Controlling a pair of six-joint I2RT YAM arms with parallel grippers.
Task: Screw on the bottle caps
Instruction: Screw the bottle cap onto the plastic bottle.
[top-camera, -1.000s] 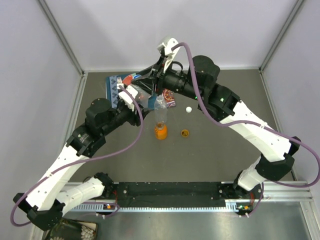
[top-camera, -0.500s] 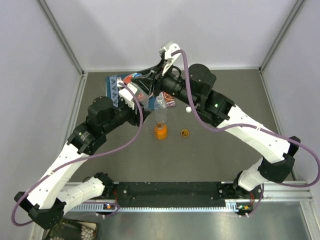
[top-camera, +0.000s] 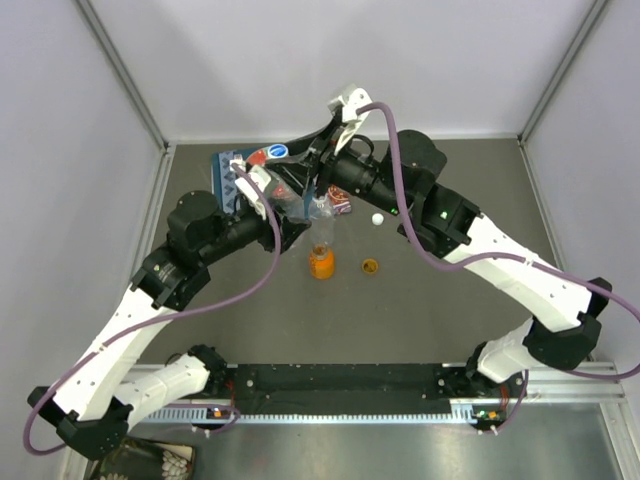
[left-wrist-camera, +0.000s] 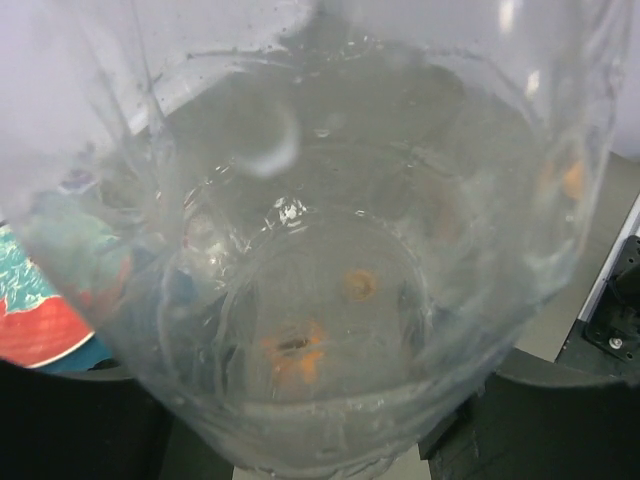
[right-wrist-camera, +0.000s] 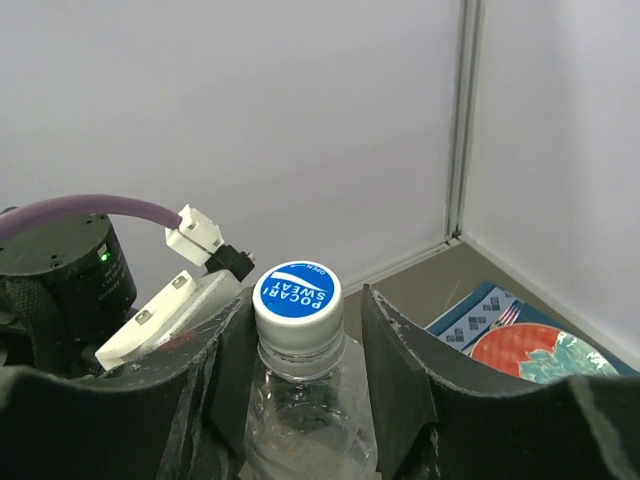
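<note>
Grip the blue-topped Pocari Sweat cap (right-wrist-camera: 297, 290), which sits between the parted jaws of the right gripper (right-wrist-camera: 305, 308), by its stiff white skirt, while the left gripper (top-camera: 295, 205) clamps the light, thin-walled, crushable clear bottle (right-wrist-camera: 300, 425) below it.

clear bottle (left-wrist-camera: 320, 260) a close blur across left wrist view, patterned plate (right-wrist-camera: 545, 352) cut by left wrist view's edge

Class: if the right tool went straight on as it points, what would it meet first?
Most likely the blue cap of the clear bottle, standing between the open fingers of the right tool; depth is unclear.
</note>
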